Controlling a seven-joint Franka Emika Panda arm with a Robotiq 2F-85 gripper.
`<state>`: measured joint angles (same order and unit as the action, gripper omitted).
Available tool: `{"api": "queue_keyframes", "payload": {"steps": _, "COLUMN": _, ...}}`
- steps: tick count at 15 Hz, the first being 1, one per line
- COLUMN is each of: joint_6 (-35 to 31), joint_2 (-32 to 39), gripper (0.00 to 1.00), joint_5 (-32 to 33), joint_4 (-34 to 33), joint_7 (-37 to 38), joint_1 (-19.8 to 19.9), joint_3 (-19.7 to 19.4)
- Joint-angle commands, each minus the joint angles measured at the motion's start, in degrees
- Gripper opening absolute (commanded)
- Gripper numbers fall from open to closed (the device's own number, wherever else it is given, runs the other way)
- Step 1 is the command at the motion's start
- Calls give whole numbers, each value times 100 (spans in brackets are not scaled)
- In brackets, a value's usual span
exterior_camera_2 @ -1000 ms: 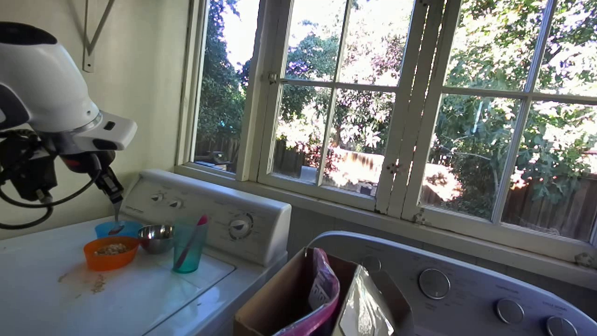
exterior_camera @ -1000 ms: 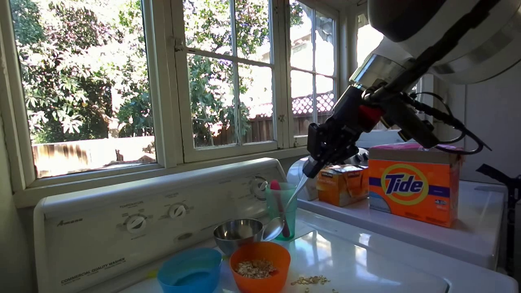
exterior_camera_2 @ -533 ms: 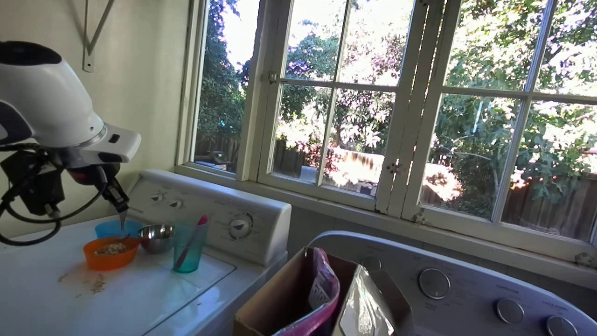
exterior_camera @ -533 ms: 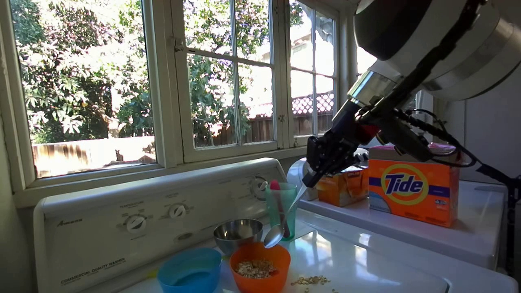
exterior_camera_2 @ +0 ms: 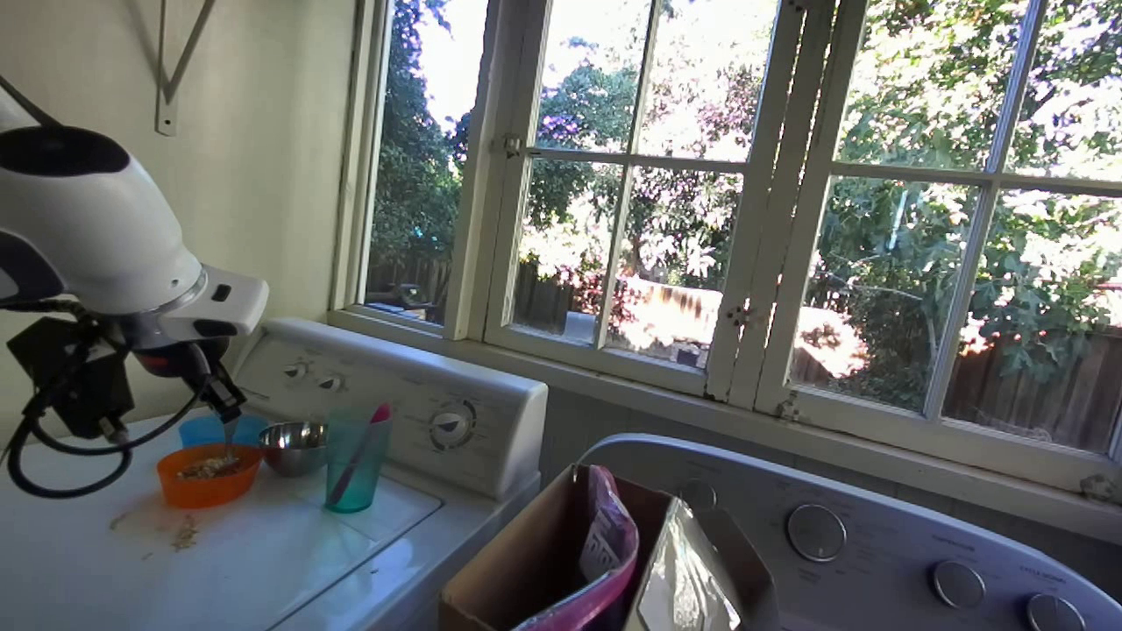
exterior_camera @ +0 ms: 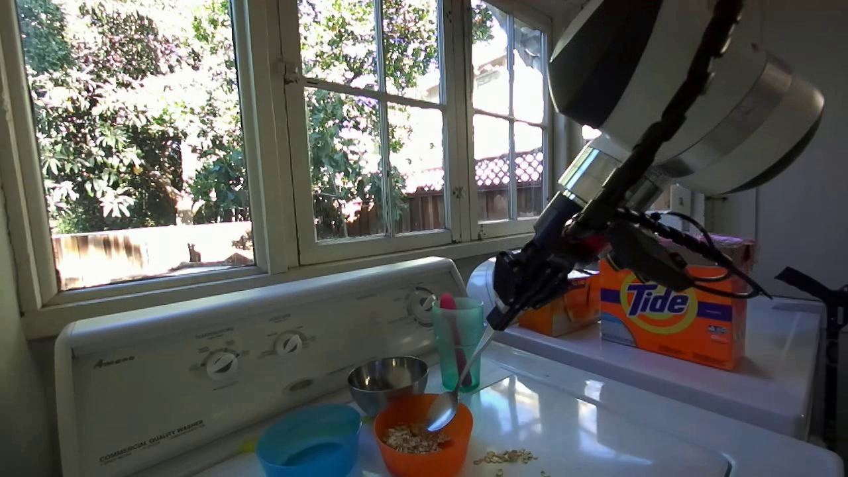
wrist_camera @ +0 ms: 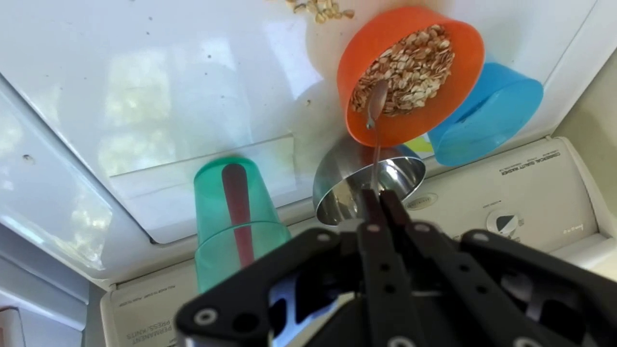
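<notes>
My gripper (exterior_camera: 495,323) is shut on the handle of a metal spoon (exterior_camera: 442,414), which slants downward. In the wrist view the fingertips (wrist_camera: 380,193) close around the thin handle. The spoon's bowl (wrist_camera: 377,99) is inside an orange bowl (wrist_camera: 359,50), at the surface of the oats (wrist_camera: 424,72); whether it has sunk into them is hard to tell. A blue bowl (wrist_camera: 496,125) stands beside the orange one. A steel bowl (wrist_camera: 332,166) stands behind, under the spoon handle in the wrist view. The gripper (exterior_camera_2: 230,414) is above the orange bowl (exterior_camera_2: 206,498) in an exterior view.
A green cup (exterior_camera: 472,354) holding a pink-handled utensil (exterior_camera: 448,303) stands close to the gripper. Spilled oats (exterior_camera: 507,456) lie on the white washer top (exterior_camera: 583,424). The control panel (exterior_camera: 159,384) rises behind. A Tide box (exterior_camera: 669,338) stands on the neighbouring machine.
The arm has moved down with the spoon. The spoon's bowl has gone from above the back of the orange bowl to inside it at the oats. The bowls and cup have not moved.
</notes>
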<state>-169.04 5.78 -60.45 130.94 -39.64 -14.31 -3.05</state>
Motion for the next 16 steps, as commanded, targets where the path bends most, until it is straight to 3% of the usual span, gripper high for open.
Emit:
{"api": "queue_keyframes", "payload": {"steps": 1, "joint_6": -33, "joint_2": 270, "gripper": 1, "joint_5": -510, "joint_4": -200, "joint_7": -605, "joint_1": 43, "joint_3": 110}}
{"api": "queue_keyframes", "payload": {"steps": 11, "joint_6": 124, "joint_2": 624, "gripper": 1, "joint_5": -1998, "joint_4": -514, "joint_7": -1684, "joint_1": 204, "joint_3": 163}}
{"api": "queue_keyframes", "payload": {"steps": 16, "joint_6": 556, "joint_2": 725, "gripper": 1, "joint_5": -1922, "joint_4": -411, "joint_7": -1289, "joint_1": 333, "joint_3": 57}}
